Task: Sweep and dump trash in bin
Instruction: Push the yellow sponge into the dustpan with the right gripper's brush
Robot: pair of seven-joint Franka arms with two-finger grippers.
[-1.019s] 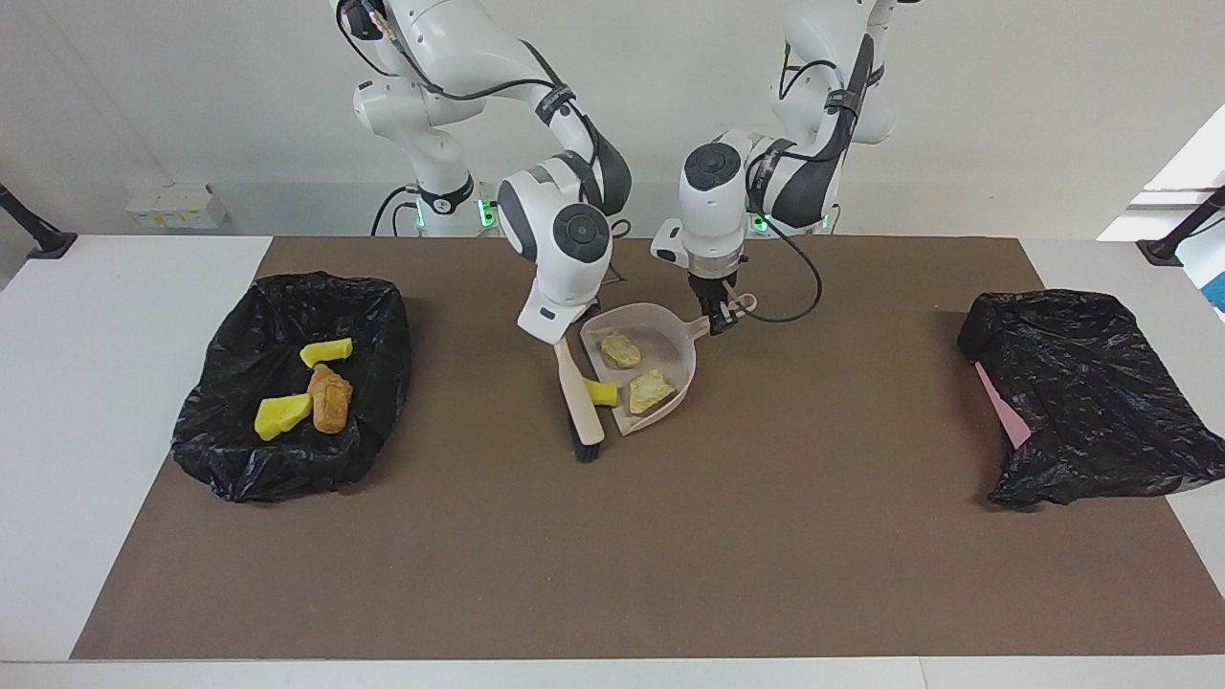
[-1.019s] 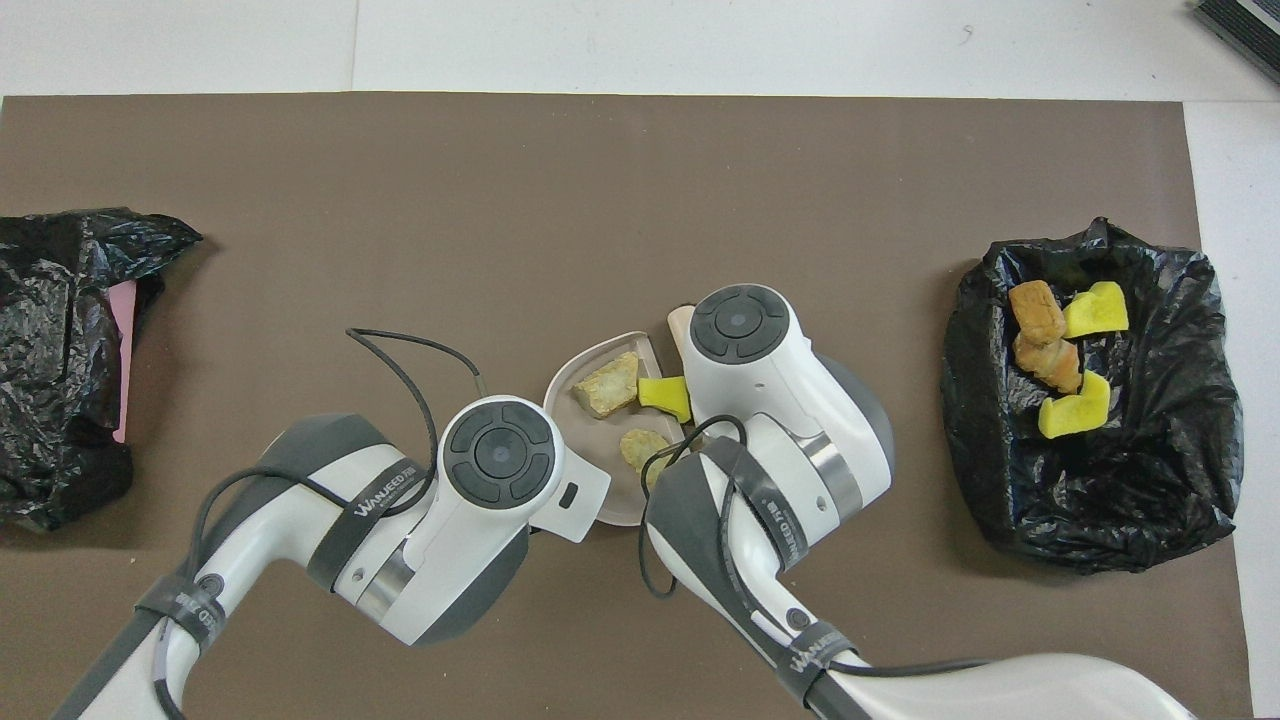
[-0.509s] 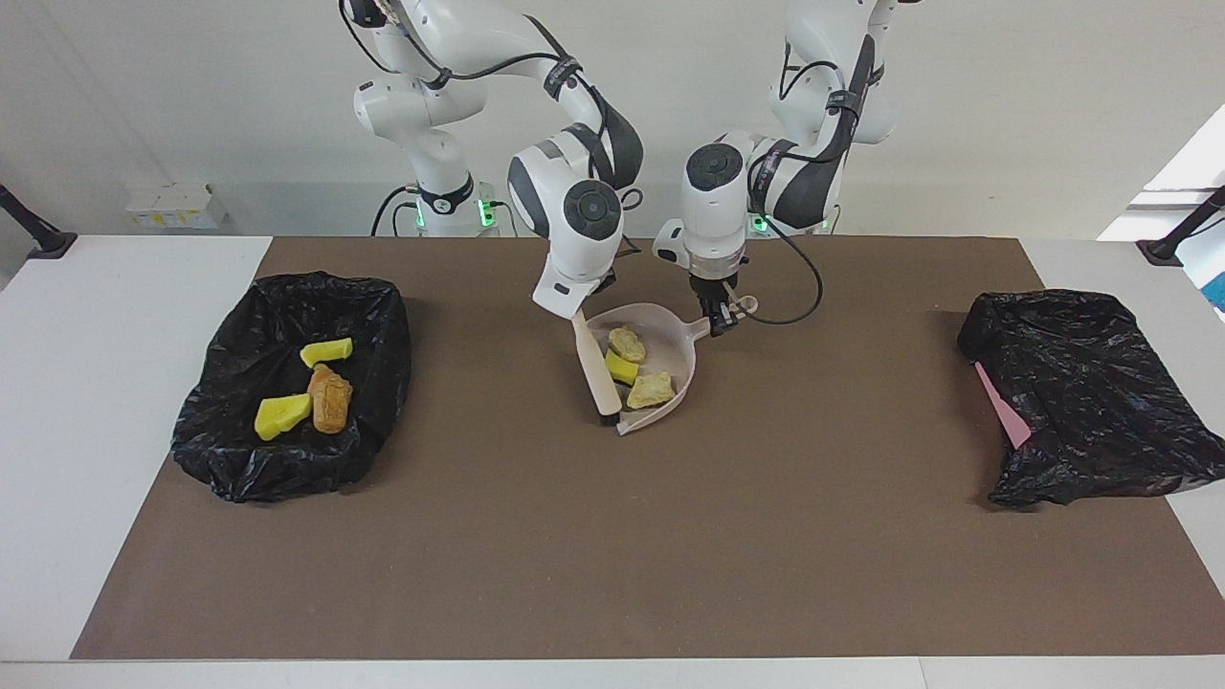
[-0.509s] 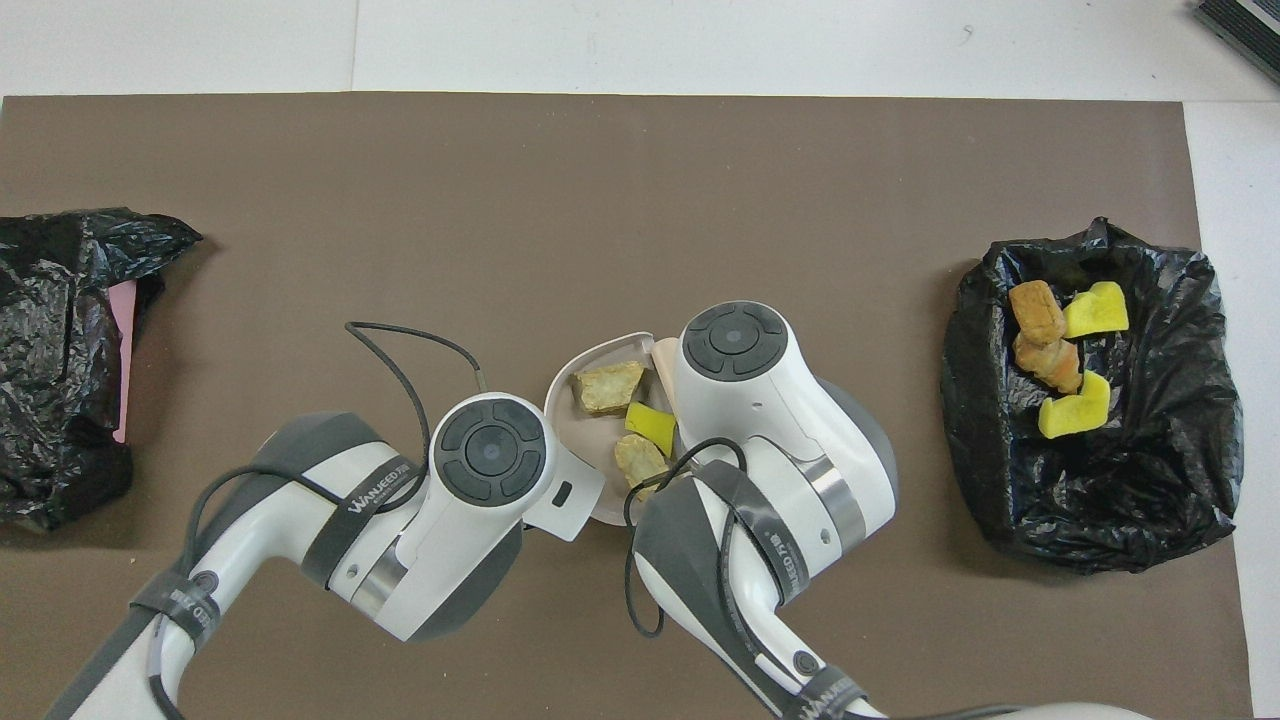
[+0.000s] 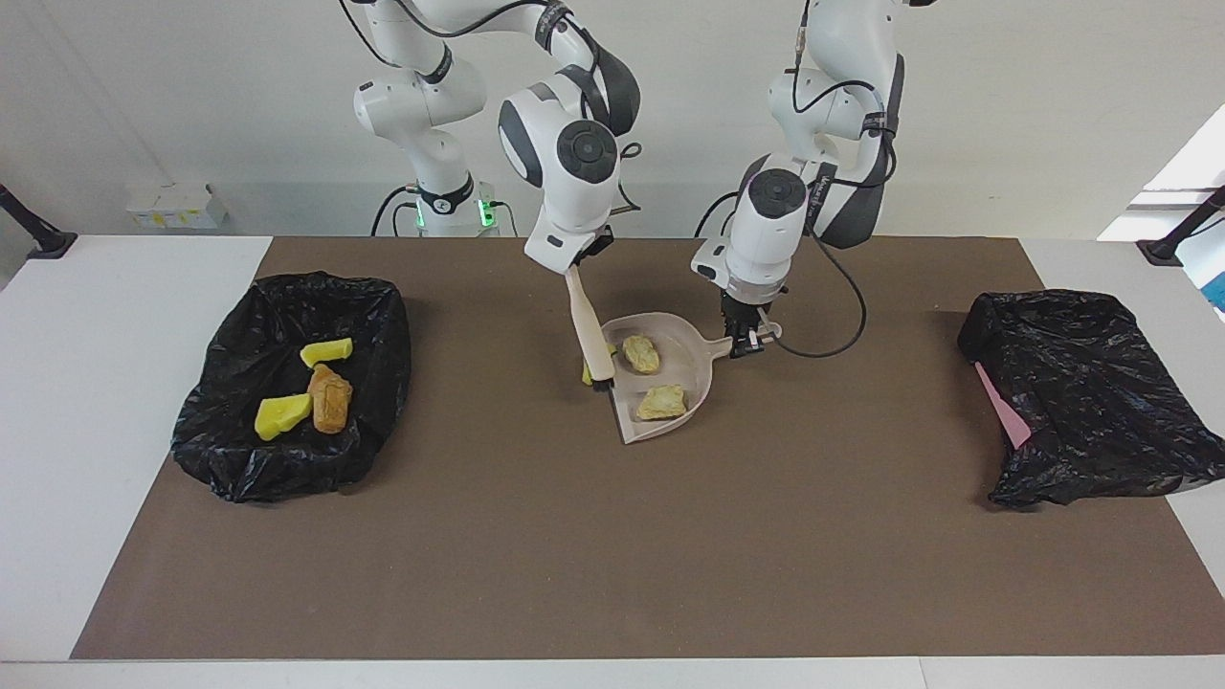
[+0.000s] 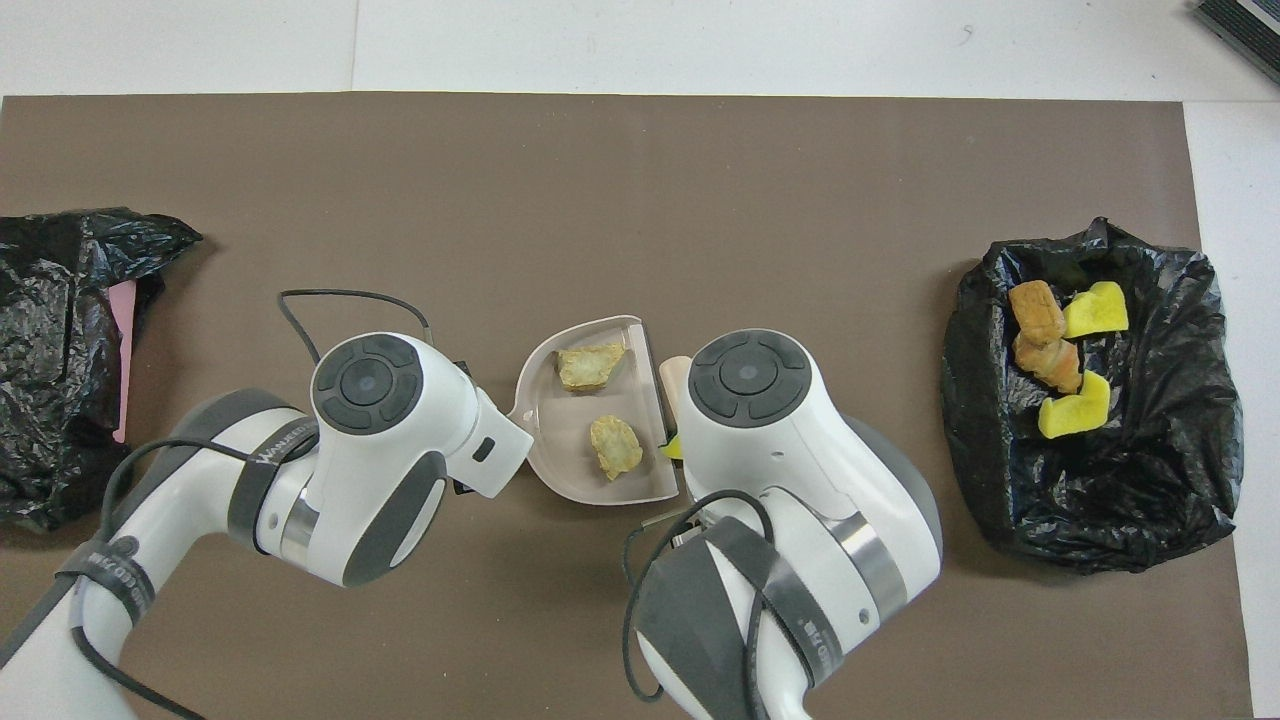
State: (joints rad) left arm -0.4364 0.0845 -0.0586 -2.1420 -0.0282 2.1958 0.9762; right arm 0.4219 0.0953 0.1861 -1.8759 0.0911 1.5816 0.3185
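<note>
Facing view, mid-table: left gripper (image 5: 746, 346) clamped on the dustpan (image 5: 667, 413) handle at the pan's 2 o'clock corner, fingertips pressed onto the handle. Dustpan looks lifted at the handle end, its open mouth toward the right arm's end of the table. 2 tan bread-like lumps ride in the pan: one (image 5: 641, 353) nearer the robots, one (image 5: 662, 402) toward the pan's 6 o'clock edge. Right gripper (image 5: 572, 272) closed on the top of the brush (image 5: 591, 337); brush hangs nearly upright, bristles down at the pan's mouth, at about 9 o'clock of the pan. 1 yellow sponge chunk (image 5: 587, 374) sits at the bristles, mostly hidden by the brush; cannot tell if it is on the pan lip or on the mat. Open bin with black liner (image 5: 378, 325) at the right arm's end of the table holds 2 yellow chunks (image 5: 325, 351) (image 5: 281, 414) and brown lumps (image 5: 330, 398) between them. Overhead view shows the brown piece as 2 lumps, touching. Second black bag (image 5: 1091, 392) lies crumpled at the left arm's end, a pink edge (image 5: 1003, 407) showing. Brown mat (image 5: 612, 555) covers the table (image 5: 115, 402).
</note>
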